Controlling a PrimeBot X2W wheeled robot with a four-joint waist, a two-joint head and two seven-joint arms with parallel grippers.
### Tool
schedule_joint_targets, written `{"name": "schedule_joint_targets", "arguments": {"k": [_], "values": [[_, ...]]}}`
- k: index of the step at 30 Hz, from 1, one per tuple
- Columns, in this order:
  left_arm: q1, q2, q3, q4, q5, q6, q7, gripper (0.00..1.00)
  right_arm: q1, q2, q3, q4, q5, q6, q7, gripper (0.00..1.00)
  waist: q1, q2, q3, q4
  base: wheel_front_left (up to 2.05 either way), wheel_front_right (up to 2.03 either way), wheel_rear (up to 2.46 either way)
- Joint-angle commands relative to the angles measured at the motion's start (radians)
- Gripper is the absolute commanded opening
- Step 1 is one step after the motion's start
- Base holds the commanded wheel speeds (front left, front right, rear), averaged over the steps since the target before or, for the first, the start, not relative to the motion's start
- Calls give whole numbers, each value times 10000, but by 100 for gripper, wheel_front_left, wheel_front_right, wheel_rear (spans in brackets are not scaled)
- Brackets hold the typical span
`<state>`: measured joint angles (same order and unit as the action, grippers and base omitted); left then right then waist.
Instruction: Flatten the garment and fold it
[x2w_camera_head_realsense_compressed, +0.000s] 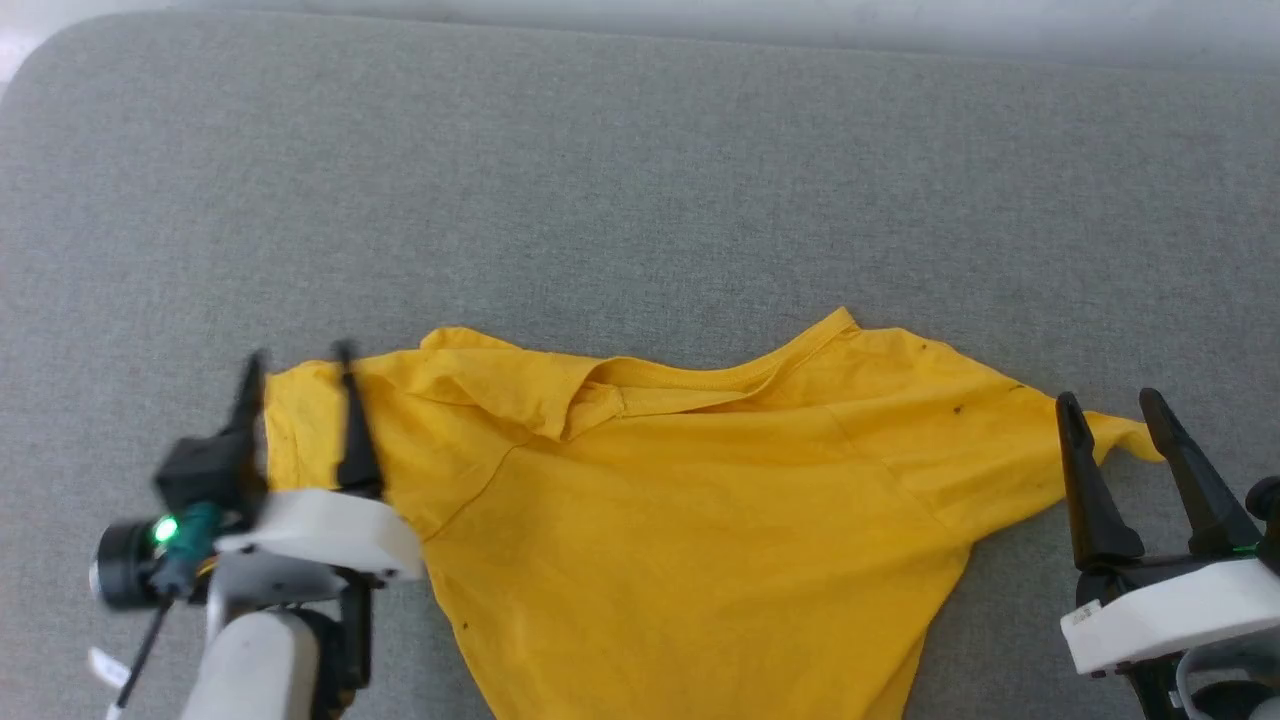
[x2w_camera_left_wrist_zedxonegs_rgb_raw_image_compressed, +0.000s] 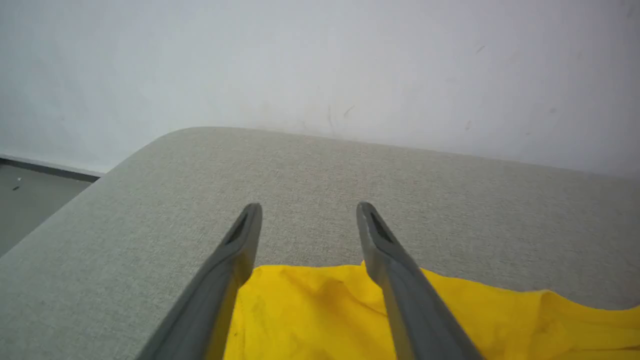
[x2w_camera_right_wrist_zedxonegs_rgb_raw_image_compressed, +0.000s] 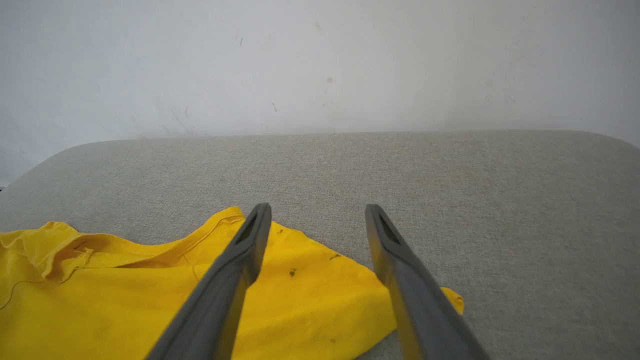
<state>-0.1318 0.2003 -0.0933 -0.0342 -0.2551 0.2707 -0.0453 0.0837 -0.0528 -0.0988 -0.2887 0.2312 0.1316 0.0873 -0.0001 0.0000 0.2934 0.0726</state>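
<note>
The garment (x2w_camera_head_realsense_compressed: 690, 500) is a bright yellow T-shirt lying spread on the grey cushion, collar toward the far side, its plain side up. Its left shoulder is folded over near the collar. My left gripper (x2w_camera_head_realsense_compressed: 298, 372) hangs open over the left sleeve, with the sleeve's edge (x2w_camera_left_wrist_zedxonegs_rgb_raw_image_compressed: 310, 305) showing between its fingers. My right gripper (x2w_camera_head_realsense_compressed: 1110, 405) stands open well above the tip of the right sleeve (x2w_camera_right_wrist_zedxonegs_rgb_raw_image_compressed: 320, 295), nothing pinched between its fingers. The shirt's lower hem runs out of the head view's bottom edge.
The grey fabric surface (x2w_camera_head_realsense_compressed: 640, 180) stretches wide beyond the shirt to a pale wall (x2w_camera_right_wrist_zedxonegs_rgb_raw_image_compressed: 320, 60). Its rounded left corner drops off to a dark floor (x2w_camera_left_wrist_zedxonegs_rgb_raw_image_compressed: 30, 200).
</note>
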Motion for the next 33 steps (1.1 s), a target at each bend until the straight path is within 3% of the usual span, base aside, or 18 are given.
{"name": "schedule_joint_targets", "arguments": {"k": [1,7,13,19,24,26,27,33], "values": [[-160,68,-173,-154,165,-151,-16,100,-113,26,-39,5,-8,-9,8,100,1,0,-51,44,0,0,0],[-672,685,-2150,-1228,1029,-1575,1288,100,-129,26,74,-69,-5,-9,60,100,1,0,64,32,0,0,0],[-1282,1138,-3206,-364,1380,-2614,2657,100,-238,26,177,-75,10,-9,70,100,1,0,352,-201,0,0,0],[-1470,1249,-3439,638,1205,-2990,3211,100,-283,26,152,8,44,-9,27,100,1,0,473,-464,0,0,0],[-1619,1215,-3452,1230,1217,-2918,3016,100,-285,26,180,61,54,-9,-6,100,1,0,468,-582,0,0,0],[-1700,1141,-3362,1295,1194,-2783,2780,41,-274,26,165,62,51,-9,-5,100,1,0,453,-599,0,0,0],[-1748,1112,-3327,1299,1192,-2726,2675,0,-266,26,147,54,49,-9,-3,100,1,0,447,-596,0,0,0],[-2148,1158,-3095,1125,1170,-2559,2346,0,-255,26,120,-17,20,-9,30,100,1,0,500,-592,0,0,0]]}}
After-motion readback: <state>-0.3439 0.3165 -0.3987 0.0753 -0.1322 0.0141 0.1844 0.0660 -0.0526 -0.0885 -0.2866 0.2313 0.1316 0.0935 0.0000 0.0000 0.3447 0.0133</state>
